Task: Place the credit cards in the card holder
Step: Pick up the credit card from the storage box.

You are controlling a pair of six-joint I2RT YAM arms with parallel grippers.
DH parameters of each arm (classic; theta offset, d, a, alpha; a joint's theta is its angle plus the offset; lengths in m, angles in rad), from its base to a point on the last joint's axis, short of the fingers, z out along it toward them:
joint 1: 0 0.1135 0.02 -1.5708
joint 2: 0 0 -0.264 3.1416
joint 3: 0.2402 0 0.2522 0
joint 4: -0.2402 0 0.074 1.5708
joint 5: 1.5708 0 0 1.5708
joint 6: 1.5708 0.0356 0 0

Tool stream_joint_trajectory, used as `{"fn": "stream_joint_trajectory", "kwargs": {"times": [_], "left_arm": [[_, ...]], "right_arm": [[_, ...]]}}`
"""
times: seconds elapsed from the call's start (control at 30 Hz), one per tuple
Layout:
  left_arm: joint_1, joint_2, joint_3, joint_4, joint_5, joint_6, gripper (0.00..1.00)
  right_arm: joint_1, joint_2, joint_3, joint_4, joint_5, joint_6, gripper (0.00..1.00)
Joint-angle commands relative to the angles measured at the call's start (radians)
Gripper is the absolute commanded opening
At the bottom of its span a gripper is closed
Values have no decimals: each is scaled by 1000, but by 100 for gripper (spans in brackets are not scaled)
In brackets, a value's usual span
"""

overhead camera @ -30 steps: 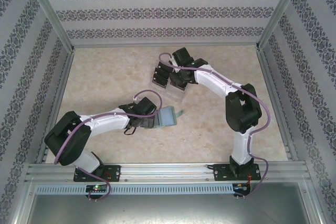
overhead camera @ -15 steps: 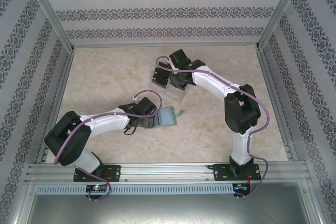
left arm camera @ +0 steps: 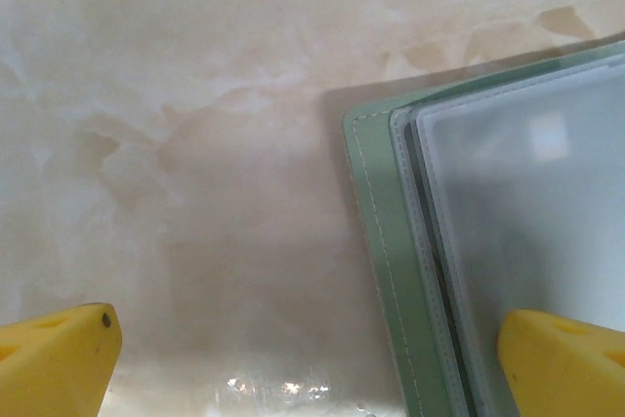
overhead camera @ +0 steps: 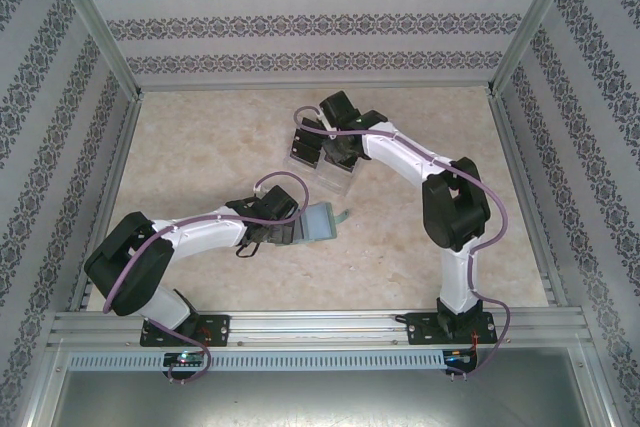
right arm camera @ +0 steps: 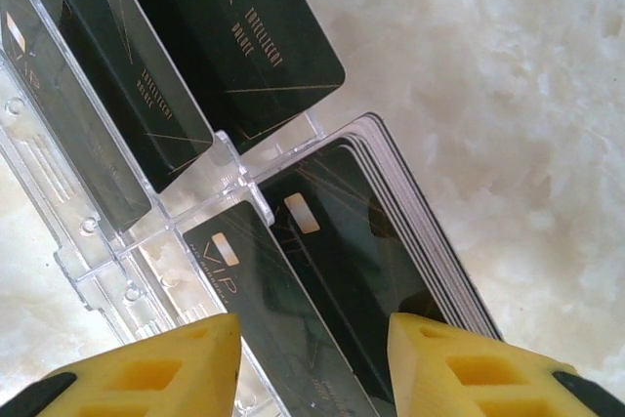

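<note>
When looking down from the overhead camera, find the card holder (overhead camera: 318,222) flat on the counter (overhead camera: 200,147) near the middle, clasp tab (overhead camera: 343,214) pointing right. Find the left jaws at its left edge, spread wide and gripping nothing. In the left wrist view, note one yellow fingertip (left arm camera: 59,358) over bare counter and a second fingertip (left arm camera: 566,363) over the frosted sleeves of the card holder (left arm camera: 376,271), with the green stitched cover edge between the two. Cannot tell whether touching or hovering.

Find the clear tray (overhead camera: 333,183) just beyond the card holder, separated from it by a strip of bare counter. Find the right jaws above the tray, released, nothing clamped. In the right wrist view, note the credit cards (right arm camera: 376,231) stacked in one compartment of the tray (right arm camera: 93,241), with more black cards (right arm camera: 244,36) in neighbouring compartments. Note the stack and one card marked VIP (right arm camera: 244,300) in the adjoining compartment, both running toward the gap between the two yellow fingertips (right arm camera: 156,368).

Obstructions: tray dividers beside every card; left arm (overhead camera: 190,235) across the near left counter; right arm (overhead camera: 455,212) bent over the right side.

Edges: patterned walls (overhead camera: 320,22) and metal frame posts (overhead camera: 92,22) on three sides. Open counter at far left, far right and behind the tray.
</note>
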Motion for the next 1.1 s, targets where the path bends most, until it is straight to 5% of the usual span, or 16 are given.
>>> {"fn": "stream_joint_trajectory", "kwargs": {"times": [0.0, 0.57, 1.07], "left_arm": [[4, -10, -20, 9, -21, 4, 100], [6, -14, -20, 15, -18, 3, 100], [7, -15, -15, 10, -19, 10, 100]], "right_arm": [[8, 14, 24, -27, 22, -13, 43], [21, -14, -60, -12, 16, -10, 35], [14, -33, -51, -14, -57, -46, 8]]}}
